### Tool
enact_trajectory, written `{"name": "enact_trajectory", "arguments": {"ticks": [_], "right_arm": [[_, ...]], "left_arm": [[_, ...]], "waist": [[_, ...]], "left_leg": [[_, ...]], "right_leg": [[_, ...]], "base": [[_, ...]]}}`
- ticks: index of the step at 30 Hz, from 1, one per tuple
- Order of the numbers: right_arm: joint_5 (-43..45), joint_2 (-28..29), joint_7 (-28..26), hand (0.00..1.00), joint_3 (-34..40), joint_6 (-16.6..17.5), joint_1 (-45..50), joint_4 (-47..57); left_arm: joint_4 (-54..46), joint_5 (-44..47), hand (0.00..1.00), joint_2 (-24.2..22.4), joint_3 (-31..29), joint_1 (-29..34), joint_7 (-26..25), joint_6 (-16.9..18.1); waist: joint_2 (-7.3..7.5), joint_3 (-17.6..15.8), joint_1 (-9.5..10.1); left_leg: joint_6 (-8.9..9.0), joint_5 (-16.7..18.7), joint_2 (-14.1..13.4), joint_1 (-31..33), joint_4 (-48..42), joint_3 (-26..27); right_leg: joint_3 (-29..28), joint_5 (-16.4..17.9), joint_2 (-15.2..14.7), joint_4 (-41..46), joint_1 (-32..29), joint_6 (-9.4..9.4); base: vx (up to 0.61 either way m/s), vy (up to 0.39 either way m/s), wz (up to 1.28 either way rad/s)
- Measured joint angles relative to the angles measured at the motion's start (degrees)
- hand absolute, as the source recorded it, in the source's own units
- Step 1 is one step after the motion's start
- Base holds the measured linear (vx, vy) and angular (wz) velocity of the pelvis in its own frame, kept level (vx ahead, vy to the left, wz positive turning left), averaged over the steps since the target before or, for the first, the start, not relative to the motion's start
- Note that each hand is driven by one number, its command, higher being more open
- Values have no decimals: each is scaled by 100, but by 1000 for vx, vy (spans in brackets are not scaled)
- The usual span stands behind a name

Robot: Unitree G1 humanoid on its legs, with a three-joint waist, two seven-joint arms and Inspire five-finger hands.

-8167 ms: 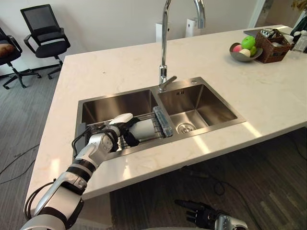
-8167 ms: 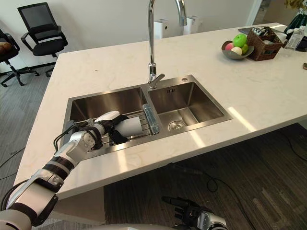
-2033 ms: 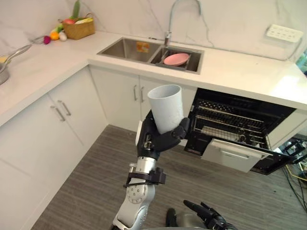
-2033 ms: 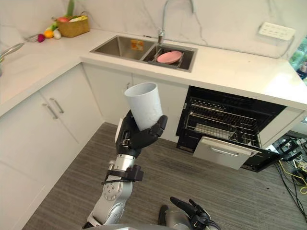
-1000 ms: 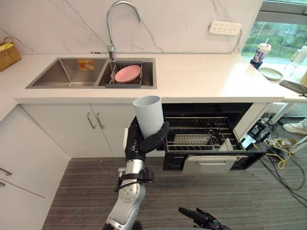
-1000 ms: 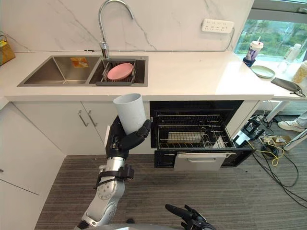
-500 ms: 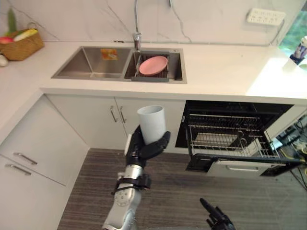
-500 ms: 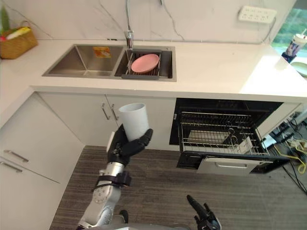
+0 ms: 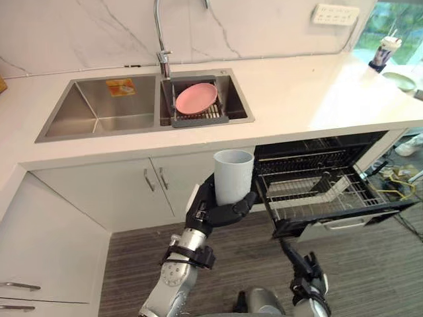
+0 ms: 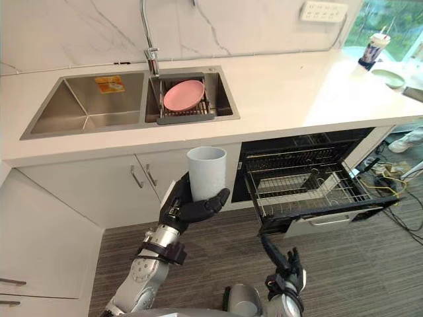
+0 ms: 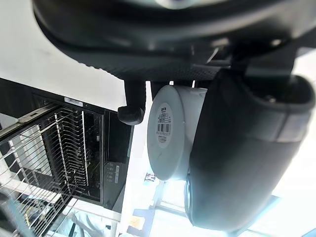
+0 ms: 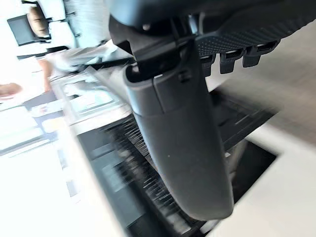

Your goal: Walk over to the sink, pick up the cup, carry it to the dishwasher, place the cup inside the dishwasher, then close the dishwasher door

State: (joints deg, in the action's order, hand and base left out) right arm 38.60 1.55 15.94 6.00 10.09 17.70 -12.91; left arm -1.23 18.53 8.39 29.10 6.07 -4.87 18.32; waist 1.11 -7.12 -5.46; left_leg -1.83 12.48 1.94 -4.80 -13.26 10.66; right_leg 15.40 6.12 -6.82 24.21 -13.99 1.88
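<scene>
One cup (image 9: 233, 176) in left hand (image 9: 210, 210)

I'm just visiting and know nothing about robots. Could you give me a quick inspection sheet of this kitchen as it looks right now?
Surface: pale countertop with a double sink set in it.
Job's things: pale cup, upright, held in the air before the cabinets; dishwasher open, its rack pulled out.
Clutter: pink plate in the sink's right basin; lidded drink and small dish at the counter's right end.
Hands: left hand curled round the cup; right hand low, fingers straight, holding nothing.
Cables: loose cables on the floor right of the dishwasher.
Surroundings: white cabinets, marble wall with a socket strip, striped grey floor.
</scene>
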Motion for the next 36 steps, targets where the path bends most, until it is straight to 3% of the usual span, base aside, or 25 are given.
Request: {"name": "enact_trajectory", "arguments": {"ticks": [1,3,5,8,10,12,13,14,16,17,19,22,36], "right_arm": [[55,-87,134,100,-181,68,-22,468],[96,14,176,100,-314,71,85,576],[61,-10,178,100,-551,82,74,998],[-380,-277,0,100,-1090,383,-592,1831],[-579,-378,-259,100,-1317,601,-1151,2060],[-808,-441,-473,100,-1504,730,-1527,2105],[-886,-474,-488,100,-1578,729,-1537,2097],[-944,-475,-491,100,-1634,729,-1536,2092],[-1155,-481,-499,100,-1834,757,-1545,2072],[-1186,-484,-500,100,-1856,766,-1544,2058],[-1192,-491,-506,100,-1920,756,-1514,2002],[-1184,-497,-511,100,-1878,762,-1510,2000],[-1190,-467,-496,100,-1875,761,-1460,1856]], "left_arm": [[-45,0,0,-90,-3,12,-32,-60],[-110,-56,0,-83,90,4,-37,-98],[-118,-59,0,-82,190,-85,-76,-114],[-117,-263,0,-96,320,-172,-191,-183],[-115,-284,0,-92,374,-166,-277,-252],[-131,-274,0,-187,317,-106,-397,-239],[-142,-276,0,-239,264,-50,-399,-215],[-170,-278,0,-260,230,7,-399,-201],[-308,-287,0,-269,161,224,-419,-94],[-304,-299,0,-258,163,243,-448,-73],[-285,-371,0,-201,155,293,-552,-78],[-295,-515,0,-214,155,192,-614,-78],[-355,-1443,0,-244,145,1,-1255,-345]], "waist": [[-123,-76,28],[-201,-34,72],[-214,-35,76],[-226,-36,143],[-231,-41,265],[-326,-106,414],[-374,-97,520],[-395,-84,596],[-520,-10,675],[-568,7,684],[-498,-12,675],[-519,-2,578],[-468,31,622]], "left_leg": [[54,174,-171,-41,-166,-5],[74,161,-368,-66,-174,43],[93,150,-503,-68,-70,68],[146,115,-559,-25,-23,87],[146,115,-579,164,-510,94],[135,111,-763,792,-2156,91],[177,181,-825,968,-2546,73],[204,266,-817,1003,-2490,38],[302,323,-677,969,-1125,-252],[202,134,-690,937,-853,-228],[70,-161,-481,640,-271,-15],[-24,-379,-266,441,216,-2],[-164,-554,-54,170,659,-210]], "right_leg": [[17,15,124,-60,133,112],[19,-172,416,-620,425,184],[7,-394,645,-1083,569,247],[-143,-697,834,-1579,654,264],[-219,-816,866,-1925,815,208],[-316,-914,914,-2308,1220,236],[-332,-918,948,-2331,1293,242],[-375,-918,960,-2338,1302,241],[-511,-972,999,-2369,1204,162],[-556,-990,1025,-2380,1183,134],[-750,-1157,884,-2527,1233,-6],[-759,-1238,733,-2588,1223,-47],[-586,-1325,592,-2903,1510,-149]], "base": [[206,-79,-15],[155,-104,-26],[108,-90,-25],[9,-25,-24],[-32,-2,-15],[-36,30,12],[-48,78,5],[-27,91,-28],[-13,99,-36],[28,116,-39],[62,120,-33],[83,155,1],[6,55,8]]}}
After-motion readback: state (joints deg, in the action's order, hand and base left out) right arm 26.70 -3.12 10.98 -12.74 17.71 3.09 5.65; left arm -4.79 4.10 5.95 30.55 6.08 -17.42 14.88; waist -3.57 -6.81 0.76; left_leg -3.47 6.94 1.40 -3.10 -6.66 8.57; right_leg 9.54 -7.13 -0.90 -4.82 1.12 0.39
